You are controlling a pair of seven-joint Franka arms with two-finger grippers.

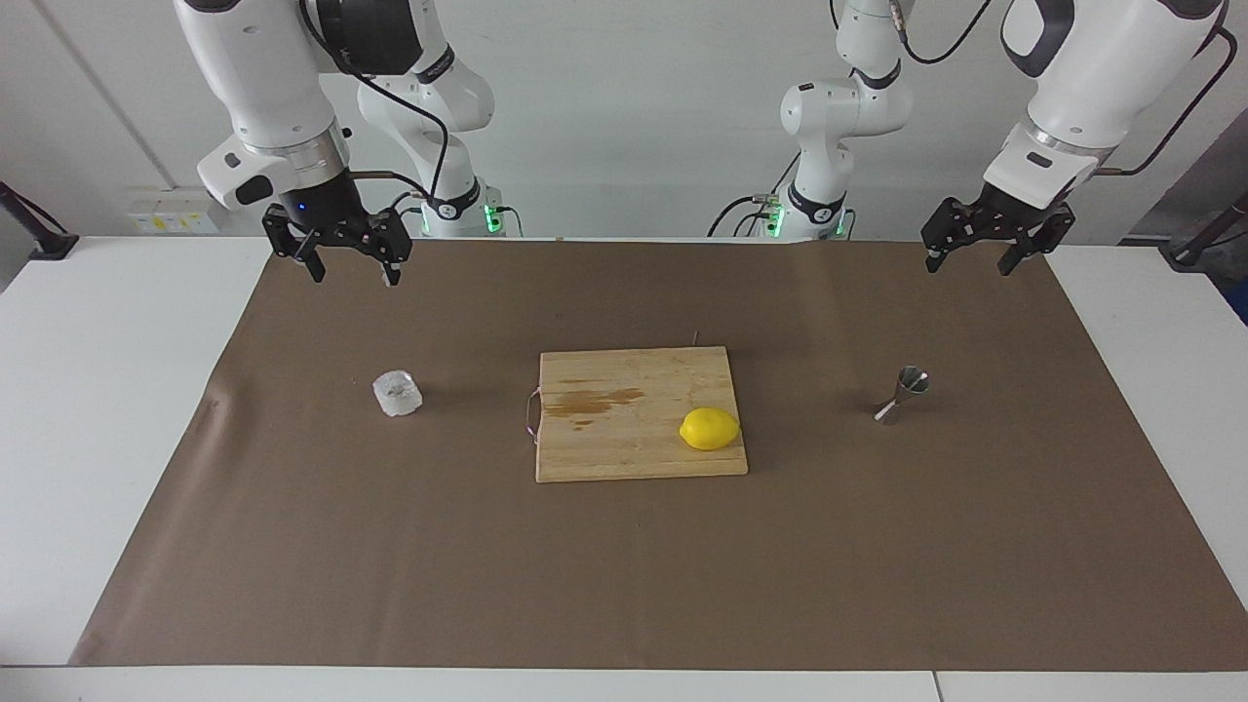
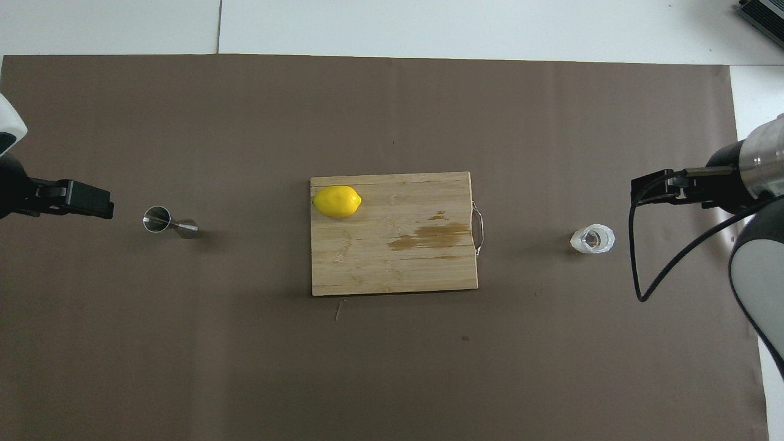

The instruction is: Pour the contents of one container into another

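Clear cup (image 1: 397, 393) upright on brown mat (image 1: 624, 585) of worktop (image 1: 97, 439), toward the right arm's end, well apart from cutting board (image 1: 639, 414). Steel jigger (image 1: 904, 393) upright on mat toward the left arm's end, equally apart from board. Lemon (image 1: 709, 429) on board, at the corner toward the left arm and far from the robots. Dark stain on board surface. Right hand (image 1: 353, 270) raised over mat edge near the robots, released, fingers spread, grasping nothing. Left hand (image 1: 972, 261) raised over mat corner near the robots, released, fingers spread, grasping nothing.
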